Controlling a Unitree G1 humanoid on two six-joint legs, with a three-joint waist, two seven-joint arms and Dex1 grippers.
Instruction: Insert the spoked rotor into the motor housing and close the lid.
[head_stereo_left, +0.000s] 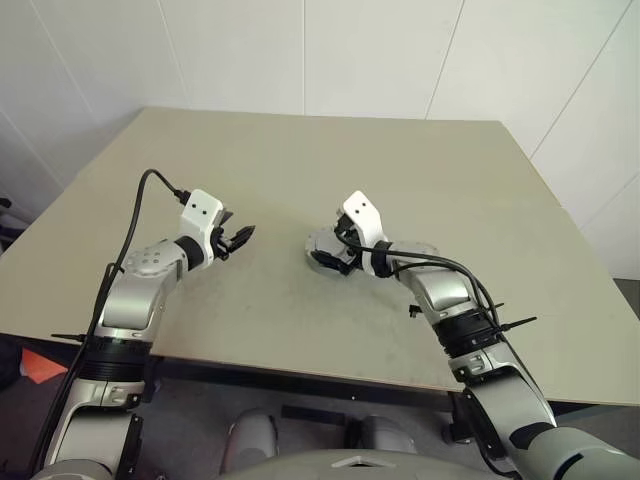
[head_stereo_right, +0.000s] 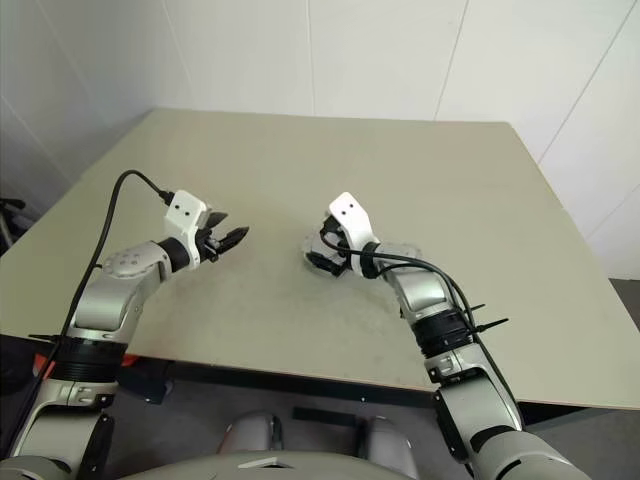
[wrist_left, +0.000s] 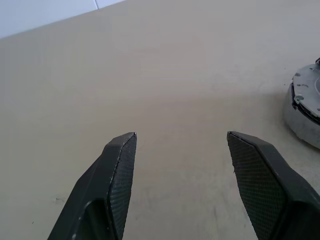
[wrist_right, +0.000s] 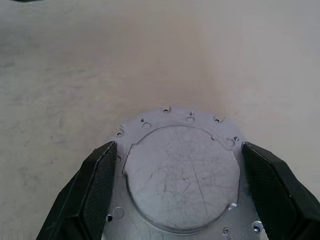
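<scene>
On the beige matte tabletop (head_stereo_left: 300, 170), a little toward the robot's right of its middle, sits the closed motor unit: a low round grey metal casing whose flat scratched silver lid (wrist_right: 182, 177) lies face-up over the motor housing (wrist_left: 303, 112). No copper windings or spoked rotor can be seen, so the rotor is judged to be inside already and the lid shut; that cannot be confirmed from outside.

The right gripper (wrist_right: 180, 185) hangs directly over the lid, its two black fingers (wrist_right: 92, 195) spread wide, one to each side of the disc's rim and pinching nothing. Whether the pads touch the rim is not clear. The unit lies straight ahead of and below this gripper, so the right arm is by far the nearer one.

The left gripper (head_stereo_left: 235, 240) hovers over bare table well apart from the housing, on the housing's left, pointing toward it. Its fingers (wrist_left: 117, 175) are parted and empty.

Being round, the unit has no long axis to align with; any further press or release would fall to the right arm.
</scene>
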